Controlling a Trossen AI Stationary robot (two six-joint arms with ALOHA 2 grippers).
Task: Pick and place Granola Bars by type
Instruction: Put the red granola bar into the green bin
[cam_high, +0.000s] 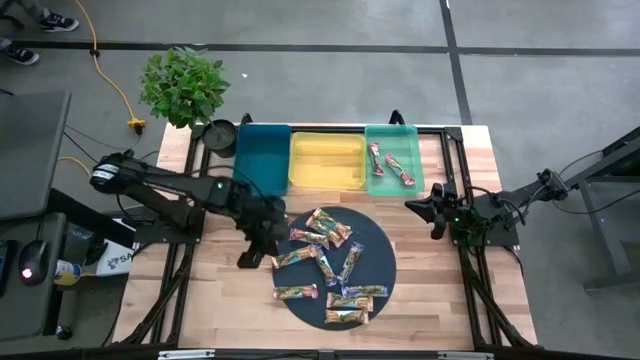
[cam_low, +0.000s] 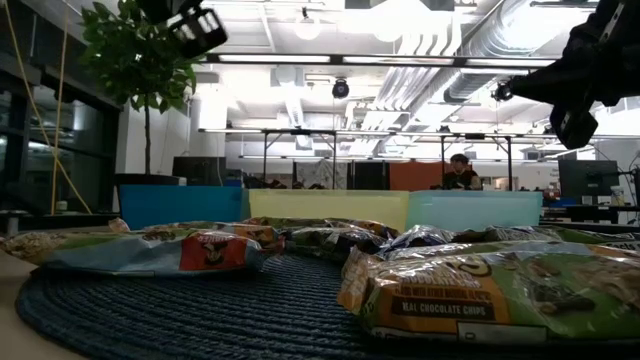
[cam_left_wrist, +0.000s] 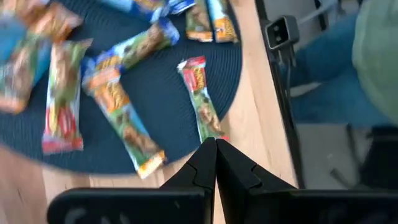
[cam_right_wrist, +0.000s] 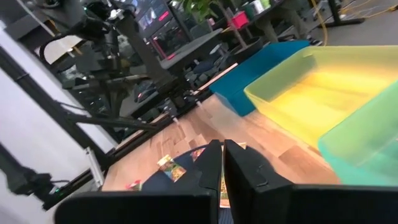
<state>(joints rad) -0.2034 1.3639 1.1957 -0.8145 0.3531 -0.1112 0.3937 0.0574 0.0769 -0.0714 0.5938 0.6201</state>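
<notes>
The surface (cam_high: 200, 300) carries unsorted bars (cam_high: 330, 262) beyond the left gripper (cam_high: 252, 252); both grippers' fingers are pressed together, empty, right gripper (cam_high: 436, 212) waiting.

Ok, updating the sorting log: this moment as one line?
left end effector: shut, empty, beside mat | right end effector: shut, empty | green bin: two bars

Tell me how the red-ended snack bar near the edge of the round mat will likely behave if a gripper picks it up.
The snack bar lies flat in a glossy wrapper, so it may slip between fingers. It looks thin and probably light, likely to slide on the mat when nudged. Its crimped ends would probably flex.
</notes>
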